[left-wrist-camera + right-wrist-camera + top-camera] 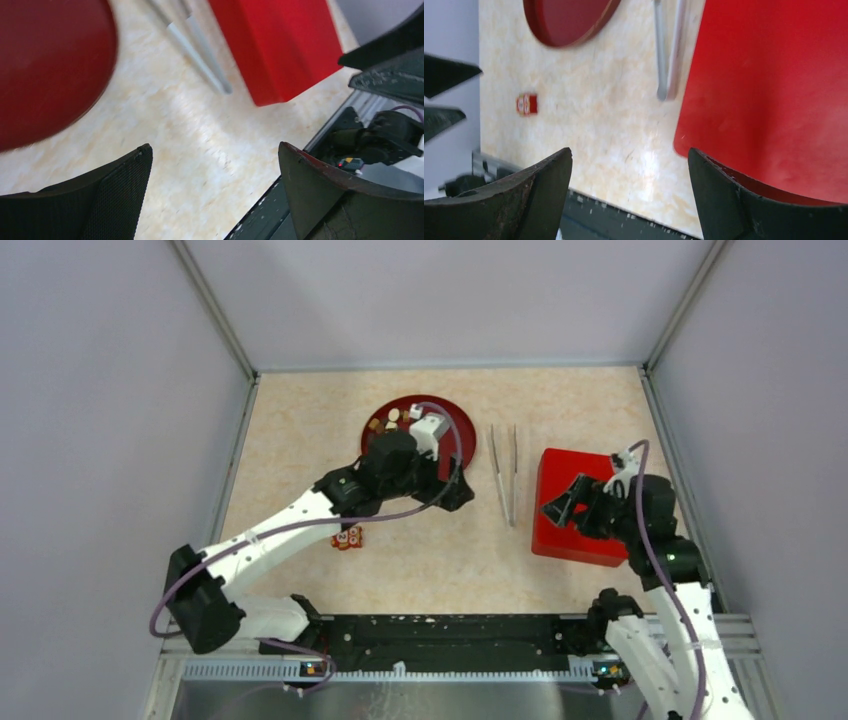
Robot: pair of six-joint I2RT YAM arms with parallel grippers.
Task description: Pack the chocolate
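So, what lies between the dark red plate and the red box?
A pair of metal tweezers lies there, and nothing else; the top external view shows it plainly.

Chocolate pieces (pixel 384 422) lay on a plate (pixel 462 428) at the table's (pixel 450 560) rear centre. Tweezers (pixel 504 475) lay right of it, a box (pixel 572 468) further right, a packet (pixel 348 537) before the plate.

1. The beige marbled table (pixel 440 560) fills the middle of the frame.
2. A dark red plate (pixel 395 403) lies at upper centre.
3. Tweezers (pixel 513 475) lie right of the plate.
4. A red box (pixel 575 545) lies at right.
5. A small packet (pixel 348 537) lies left of centre, below the plate.
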